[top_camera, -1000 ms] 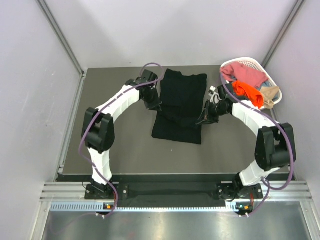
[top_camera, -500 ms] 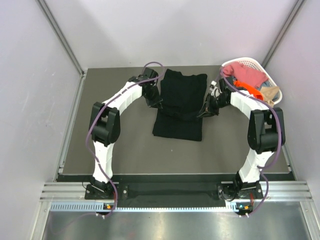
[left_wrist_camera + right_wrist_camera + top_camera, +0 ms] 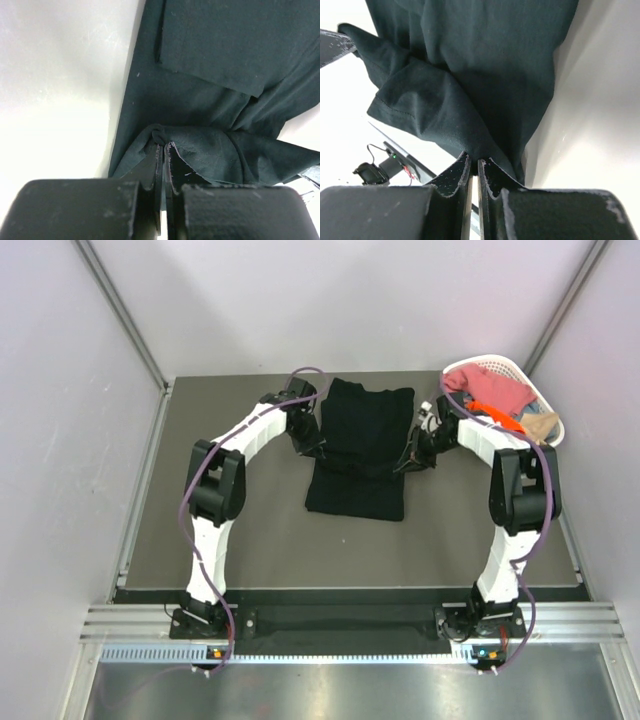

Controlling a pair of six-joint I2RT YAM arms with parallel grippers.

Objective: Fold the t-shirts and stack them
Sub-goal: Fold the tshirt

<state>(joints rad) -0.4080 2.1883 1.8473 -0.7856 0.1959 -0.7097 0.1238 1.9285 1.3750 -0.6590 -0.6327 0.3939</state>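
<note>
Left end effector (image 3: 164, 146) pinching black t-shirt (image 3: 215, 45), basket (image 3: 497, 362) holding pink shirt (image 3: 493, 390), orange shirt (image 3: 510, 422)

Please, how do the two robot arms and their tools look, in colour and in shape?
Both the left arm and the right arm have white rounded shells with bulky black joints. A thin purple cable runs loosely along each. The left tool and the right tool are black, each with two flat fingers, rough and speckled.
</note>
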